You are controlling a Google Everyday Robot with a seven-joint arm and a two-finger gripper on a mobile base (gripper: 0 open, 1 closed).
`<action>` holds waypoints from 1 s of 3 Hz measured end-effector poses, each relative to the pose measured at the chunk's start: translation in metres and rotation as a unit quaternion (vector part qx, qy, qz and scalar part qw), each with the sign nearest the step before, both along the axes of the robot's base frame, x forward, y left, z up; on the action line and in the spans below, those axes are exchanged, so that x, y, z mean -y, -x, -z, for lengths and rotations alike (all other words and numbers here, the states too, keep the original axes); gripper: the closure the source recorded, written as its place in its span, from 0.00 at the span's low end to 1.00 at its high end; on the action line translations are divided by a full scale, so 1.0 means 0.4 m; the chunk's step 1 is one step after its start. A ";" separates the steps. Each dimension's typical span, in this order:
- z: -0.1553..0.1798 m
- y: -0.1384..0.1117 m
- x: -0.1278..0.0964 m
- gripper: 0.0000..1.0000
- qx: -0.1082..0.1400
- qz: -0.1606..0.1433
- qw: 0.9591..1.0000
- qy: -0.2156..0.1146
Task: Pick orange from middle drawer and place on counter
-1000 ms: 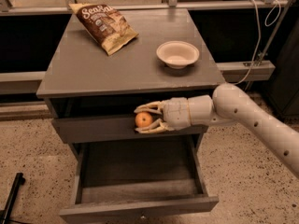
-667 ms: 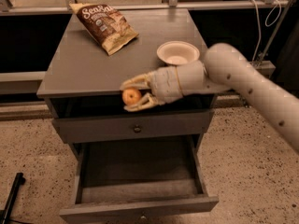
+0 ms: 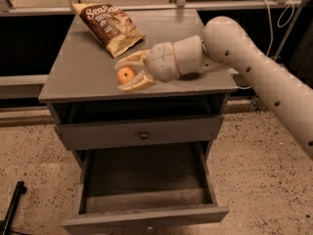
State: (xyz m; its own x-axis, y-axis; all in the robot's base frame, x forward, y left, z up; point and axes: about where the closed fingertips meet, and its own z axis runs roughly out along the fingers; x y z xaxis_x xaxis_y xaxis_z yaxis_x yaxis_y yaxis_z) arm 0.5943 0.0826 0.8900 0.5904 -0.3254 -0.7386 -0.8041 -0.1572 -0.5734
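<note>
The orange is on or just above the front middle of the grey counter, between the two fingers of my gripper. The gripper reaches in from the right, lying low over the counter, and its beige fingers close around the orange from behind and in front. The middle drawer is pulled out below, and its grey floor shows nothing in it. The white arm runs off to the right.
A bag of chips lies at the back left of the counter. A shut drawer front with a small dark knob sits above the open drawer. A dark rod stands on the speckled floor at the bottom left.
The gripper has lifted the orange from in front of the upper drawer up and over onto the counter top. The arm now covers the white bowl.
</note>
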 end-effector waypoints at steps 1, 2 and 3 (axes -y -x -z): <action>0.031 -0.105 0.027 1.00 -0.081 0.087 0.989 -0.086; 0.027 -0.130 0.023 1.00 -0.080 0.103 0.987 -0.096; 0.027 -0.130 0.023 1.00 -0.080 0.103 0.987 -0.096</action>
State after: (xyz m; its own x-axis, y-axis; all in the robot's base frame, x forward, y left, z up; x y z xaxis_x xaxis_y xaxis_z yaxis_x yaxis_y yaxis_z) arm 0.6462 0.0735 0.8793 0.3966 -0.2709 -0.8771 -0.8906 0.1180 -0.4391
